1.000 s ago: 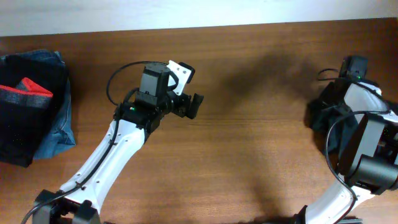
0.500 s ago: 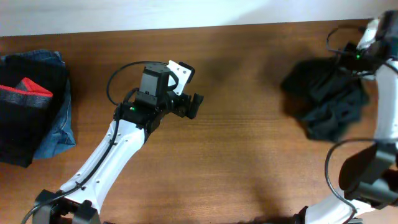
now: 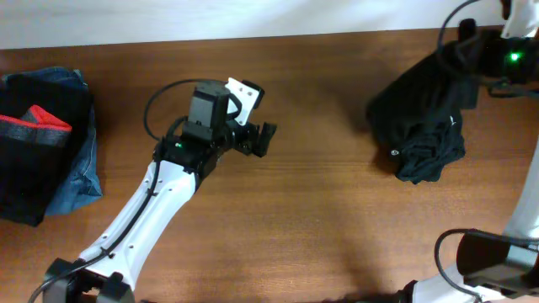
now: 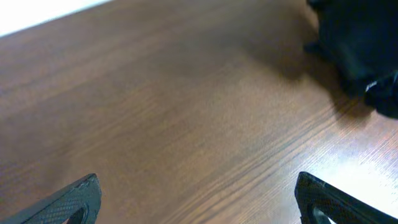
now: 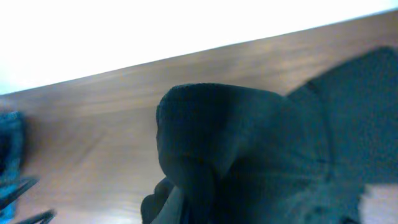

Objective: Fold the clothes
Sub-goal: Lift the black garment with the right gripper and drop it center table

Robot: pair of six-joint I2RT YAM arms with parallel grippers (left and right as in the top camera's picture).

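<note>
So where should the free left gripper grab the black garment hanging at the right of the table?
Probably the loose lower edge of the black garment hanging from the right gripper, coming in from its left with the open left gripper. The far end is drawn up toward the far right corner, so slack cloth trails on that near-left side.

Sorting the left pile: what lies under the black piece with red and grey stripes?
Blue denim sticks out from beneath the striped black piece. How far it runs underneath, and anything else below, is covered.
</note>
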